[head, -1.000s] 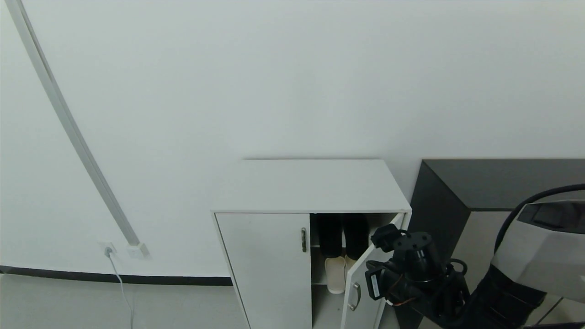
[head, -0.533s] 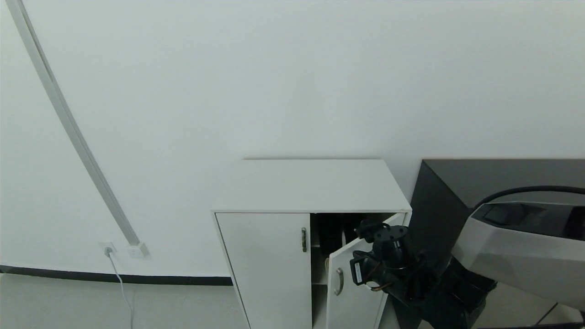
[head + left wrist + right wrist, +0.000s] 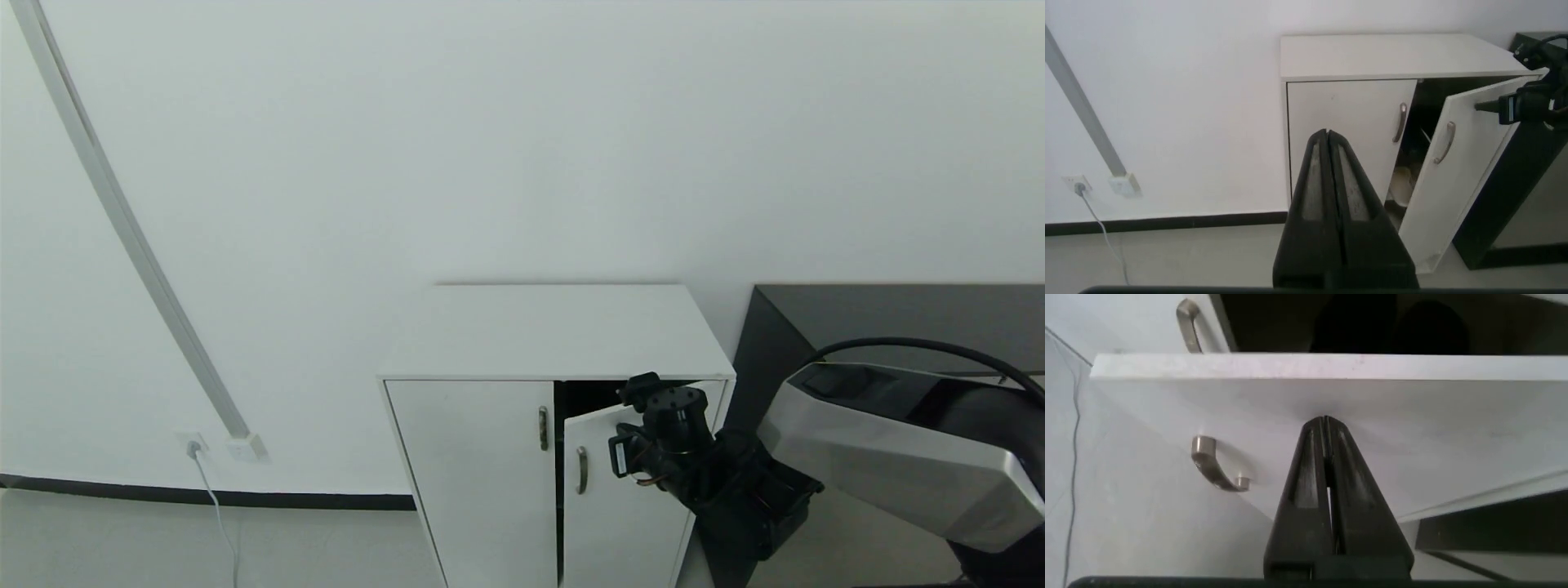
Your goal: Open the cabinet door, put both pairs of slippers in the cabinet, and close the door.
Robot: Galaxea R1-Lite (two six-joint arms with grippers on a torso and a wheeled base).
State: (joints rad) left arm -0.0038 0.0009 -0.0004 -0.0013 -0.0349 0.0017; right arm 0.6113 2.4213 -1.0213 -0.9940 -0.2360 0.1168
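Observation:
The white cabinet (image 3: pixel 555 331) stands against the wall, its left door (image 3: pixel 473 474) closed. Its right door (image 3: pixel 620 514) hangs slightly ajar, leaving a narrow dark gap beside the handle (image 3: pixel 580 470). My right gripper (image 3: pixel 639 385) is shut, its tip (image 3: pixel 1325 422) pressed against the outer face of that door (image 3: pixel 1437 416) near the top edge. Above the door edge, dark slippers (image 3: pixel 1360 327) show inside the cabinet. My left gripper (image 3: pixel 1327 135) is shut on nothing and held well back from the cabinet. From there a pale slipper (image 3: pixel 1404 175) shows on a shelf behind the right door (image 3: pixel 1462 163).
A dark cabinet (image 3: pixel 857 318) stands close against the white one's right side. On the left wall a slanted conduit (image 3: pixel 122 220) runs down to a socket with a plugged cable (image 3: pixel 193 447). Open floor lies in front and to the left.
My right arm swung leftward with the right door, bringing it from wide open to nearly shut. The slippers that showed in the opening are now hidden in the head view.

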